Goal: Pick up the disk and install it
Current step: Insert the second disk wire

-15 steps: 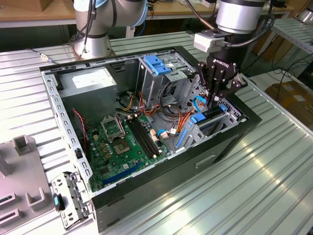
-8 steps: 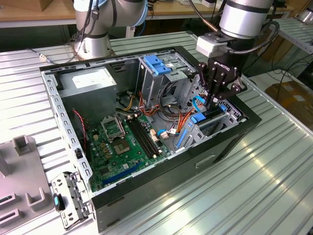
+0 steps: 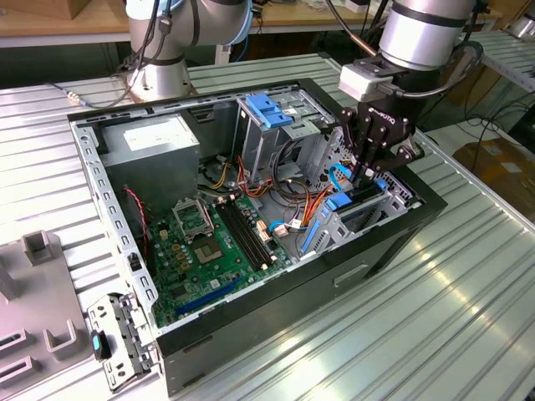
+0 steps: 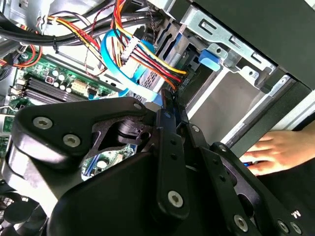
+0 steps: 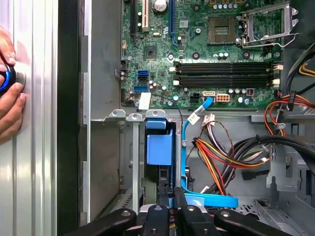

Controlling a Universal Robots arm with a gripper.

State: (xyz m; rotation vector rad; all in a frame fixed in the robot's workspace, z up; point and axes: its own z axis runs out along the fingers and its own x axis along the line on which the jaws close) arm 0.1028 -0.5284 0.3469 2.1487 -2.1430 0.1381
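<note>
Gripper [image 3: 365, 177] down inside open computer case [image 3: 435, 200], at drive bay [image 3: 355, 219] near case's front corner; fingers clenched on disk [image 5: 160, 150], seen in first wrist view standing on edge in bay slot, blue end tab facing motherboard [image 5: 197, 44]. Step in hand, by my reading: installation, disk partly entered in bay. Next move calls for straight push along slot rails, keeping clear of blue cable [image 5: 189, 147] and wire bundle [image 5: 231, 157] just beside. Person's hand [image 5: 10, 93] rests on table outside case.
</note>
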